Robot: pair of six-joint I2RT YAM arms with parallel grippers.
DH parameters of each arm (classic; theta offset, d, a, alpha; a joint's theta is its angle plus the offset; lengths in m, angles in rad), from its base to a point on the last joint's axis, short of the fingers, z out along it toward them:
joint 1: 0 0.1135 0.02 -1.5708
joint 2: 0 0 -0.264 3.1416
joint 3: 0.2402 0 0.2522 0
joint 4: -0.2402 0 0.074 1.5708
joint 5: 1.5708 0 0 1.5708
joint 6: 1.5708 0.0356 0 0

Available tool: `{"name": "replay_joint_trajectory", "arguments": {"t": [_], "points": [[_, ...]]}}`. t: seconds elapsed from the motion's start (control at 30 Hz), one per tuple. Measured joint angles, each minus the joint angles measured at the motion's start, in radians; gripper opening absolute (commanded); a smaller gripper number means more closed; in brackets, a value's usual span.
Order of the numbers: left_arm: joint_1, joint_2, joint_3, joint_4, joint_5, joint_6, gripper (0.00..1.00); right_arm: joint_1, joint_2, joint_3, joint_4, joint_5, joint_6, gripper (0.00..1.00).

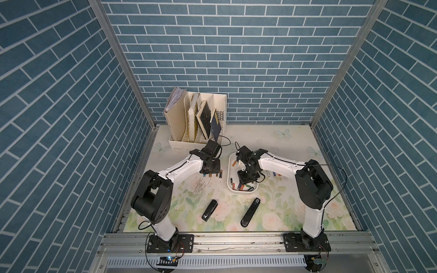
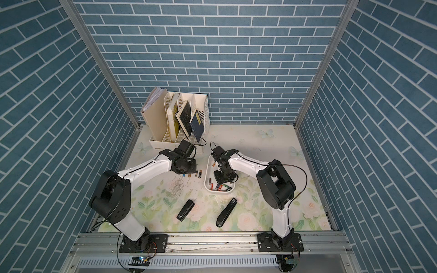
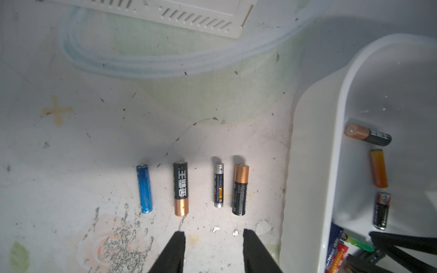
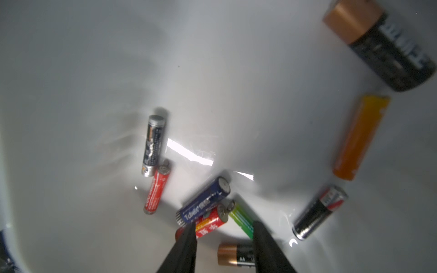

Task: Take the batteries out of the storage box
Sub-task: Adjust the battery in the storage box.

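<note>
Visibly, four batteries [image 3: 181, 189] in row, two staplers [image 1: 209, 210]

You read 金霸王 on black-gold cell [image 3: 181, 189]; "AA" on copper-black cell [image 4: 236, 257]; blue cell [image 4: 203, 201] print too blurred.

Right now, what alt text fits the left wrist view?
Four batteries lie in a row on the table just ahead of the open, empty left gripper. Beside them, the white storage box holds more batteries.
</note>
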Motion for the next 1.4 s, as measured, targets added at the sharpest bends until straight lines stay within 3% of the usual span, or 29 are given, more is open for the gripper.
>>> {"name": "replay_joint_trajectory", "arguments": {"t": [0.27,0.73,0.87,1.0,1.1,1.4], "points": [[0.000,-0.025,0.035,-0.001,-0.041,0.008,0.46,0.000,0.051,0.016,0.042,-0.023,0.017,0.40],[0.000,-0.018,0.090,-0.043,-0.064,0.016,0.46,0.000,0.088,0.052,0.025,0.003,0.014,0.06],[0.000,-0.013,0.110,-0.051,-0.063,0.018,0.46,0.000,0.109,0.094,0.002,0.013,0.013,0.07],[0.000,0.001,0.126,-0.051,-0.062,0.022,0.46,0.000,0.116,0.137,-0.013,0.020,0.013,0.21],[0.000,0.003,0.126,-0.054,-0.061,0.023,0.46,0.000,0.116,0.161,-0.011,0.019,0.006,0.20],[0.000,0.003,0.126,-0.061,-0.060,0.023,0.46,0.000,0.116,0.163,0.004,-0.010,0.007,0.32]]}}
